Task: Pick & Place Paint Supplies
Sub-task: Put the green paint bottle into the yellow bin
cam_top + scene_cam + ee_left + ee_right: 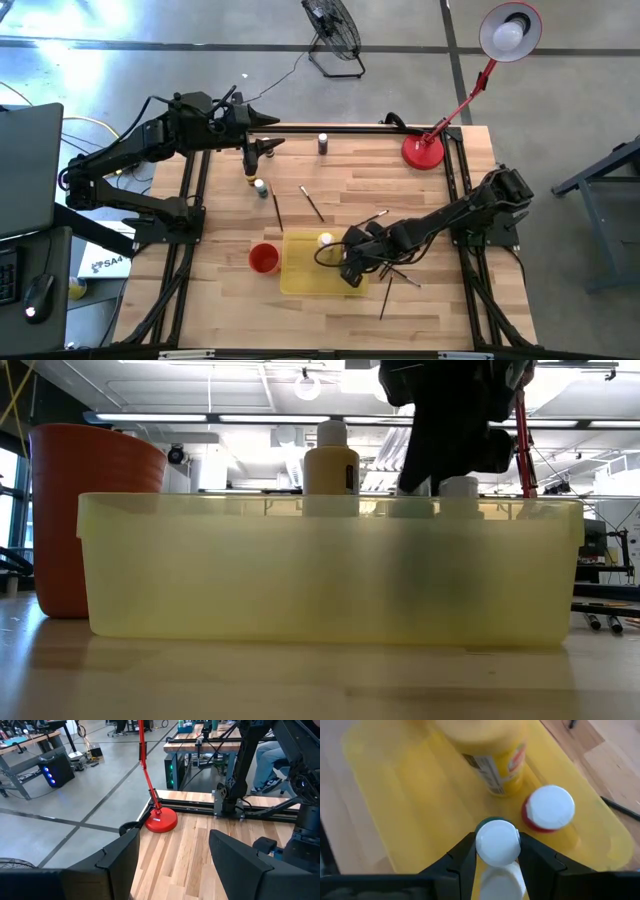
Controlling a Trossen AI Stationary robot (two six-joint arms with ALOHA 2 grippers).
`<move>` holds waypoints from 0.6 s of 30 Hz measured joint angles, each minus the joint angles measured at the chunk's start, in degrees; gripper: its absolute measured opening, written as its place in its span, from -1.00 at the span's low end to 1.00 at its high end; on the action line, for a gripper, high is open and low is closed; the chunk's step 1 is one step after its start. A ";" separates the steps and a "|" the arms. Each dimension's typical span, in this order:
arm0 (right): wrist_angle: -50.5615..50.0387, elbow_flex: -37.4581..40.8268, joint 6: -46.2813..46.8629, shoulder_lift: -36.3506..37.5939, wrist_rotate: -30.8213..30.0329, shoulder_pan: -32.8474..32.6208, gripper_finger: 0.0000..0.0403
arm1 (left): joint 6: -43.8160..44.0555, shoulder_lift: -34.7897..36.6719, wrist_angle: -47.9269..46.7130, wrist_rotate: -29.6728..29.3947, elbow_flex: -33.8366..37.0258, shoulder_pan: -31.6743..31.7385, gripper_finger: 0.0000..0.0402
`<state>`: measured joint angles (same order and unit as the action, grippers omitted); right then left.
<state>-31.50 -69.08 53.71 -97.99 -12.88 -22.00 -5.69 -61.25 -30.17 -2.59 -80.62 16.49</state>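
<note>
My right gripper [350, 265] [497, 846] reaches down into the yellow tray [300, 278], its fingers on either side of a small white-capped paint bottle [497, 840]. In the tray also stand a larger yellowish bottle [492, 760] [331, 460] and a red bottle with a white cap [548, 810]. More small bottles [259, 186] [323, 143] stand on the table at the far left. Thin dark brushes [311, 203] [395, 275] lie on the wood. My left gripper [262, 143] [172, 855] hangs open above the far left of the table, holding nothing. My right gripper pinches the small bottle by its white cap [487, 851] between its two fingers. The fingers slant down from the table's right side. The bottle is upright inside the tray; the cap and fingers hide whether its base rests on the tray floor.
A red cup [264, 258] [85, 510] stands just left of the tray. A red desk lamp [423, 150] has its base at the table's far right corner. Bare wood lies along the near edge and in the table's middle.
</note>
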 joint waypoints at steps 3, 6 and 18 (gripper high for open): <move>1.94 0.00 -0.34 0.02 0.38 0.00 -0.37 | 0.00 0.00 0.00 0.00 0.00 0.02 0.15; 4.11 0.00 -3.03 0.02 2.48 0.04 -0.36 | 0.00 0.00 0.00 0.00 0.01 0.01 0.15; 4.56 0.00 -3.87 0.04 1.24 0.04 -0.30 | 0.00 -0.01 -0.48 0.00 0.00 0.00 0.15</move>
<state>-26.94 -69.08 49.84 -97.95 -11.64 -21.96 -5.69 -61.26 -30.66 -2.59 -80.62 16.49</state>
